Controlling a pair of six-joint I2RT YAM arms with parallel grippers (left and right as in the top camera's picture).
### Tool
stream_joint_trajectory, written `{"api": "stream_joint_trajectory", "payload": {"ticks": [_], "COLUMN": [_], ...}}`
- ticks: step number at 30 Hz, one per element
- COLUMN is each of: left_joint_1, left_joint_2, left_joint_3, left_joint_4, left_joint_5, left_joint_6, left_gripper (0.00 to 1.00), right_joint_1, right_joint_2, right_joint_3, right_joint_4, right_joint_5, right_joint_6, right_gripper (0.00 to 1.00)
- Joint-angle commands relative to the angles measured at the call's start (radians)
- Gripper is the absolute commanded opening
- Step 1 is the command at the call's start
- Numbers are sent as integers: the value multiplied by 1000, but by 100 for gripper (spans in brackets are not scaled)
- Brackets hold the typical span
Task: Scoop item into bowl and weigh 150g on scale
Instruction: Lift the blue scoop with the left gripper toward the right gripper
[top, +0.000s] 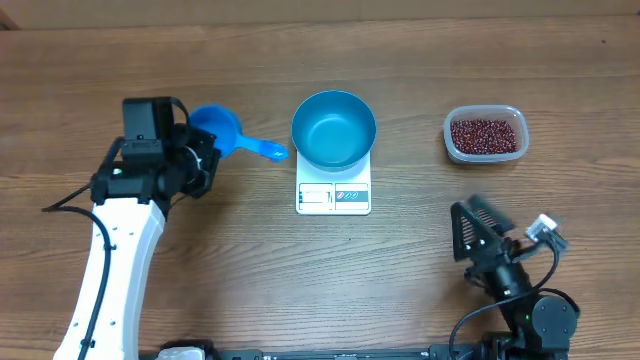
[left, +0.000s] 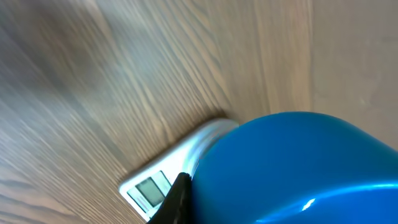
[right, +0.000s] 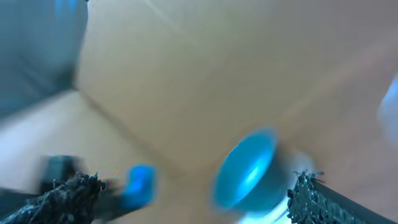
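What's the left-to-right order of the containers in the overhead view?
blue scoop → blue bowl → clear tub of beans

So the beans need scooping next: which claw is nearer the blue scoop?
Left. The left claw grips the blue scoop by its cup, left of the scale; the right claw hangs open far off, below the bean tub.
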Motion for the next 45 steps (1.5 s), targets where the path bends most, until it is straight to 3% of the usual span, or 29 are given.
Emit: {"api": "stream_joint_trajectory", "payload": {"ticks": [1, 2, 6, 15, 26, 34, 45], "left_joint_1": [-71, -94, -193, -328, -486, -496, -561], "left_joint_2": [1, 1, 1, 1, 49, 107, 163], "left_joint_3": [6, 6, 6, 6, 6, 6, 6], "left_joint_4": [47, 69, 150, 241, 298, 299, 302], "left_joint_5": [23, 10, -37, -33, -49, 32, 98], "left_joint_6": [-35, -35, -23, 89, 51, 34, 25], "left_gripper": [4, 4, 4, 4, 4, 4, 4], "right_joint_1": [5, 5, 5, 6, 105, 247, 413], "right_joint_2": [-5, -5, -4, 90, 190, 190, 193], "right_joint_3": [-10, -10, -10, 26, 56, 56, 56], "right_joint_4": [1, 3, 3, -23, 63, 80, 82], "right_joint_5": [-137, -113, -73, -238, -281, -109, 130], "right_joint_6": [385, 372, 41, -48, -80, -206, -238], "right_gripper": [100, 100, 94, 79, 79, 80, 69]}}
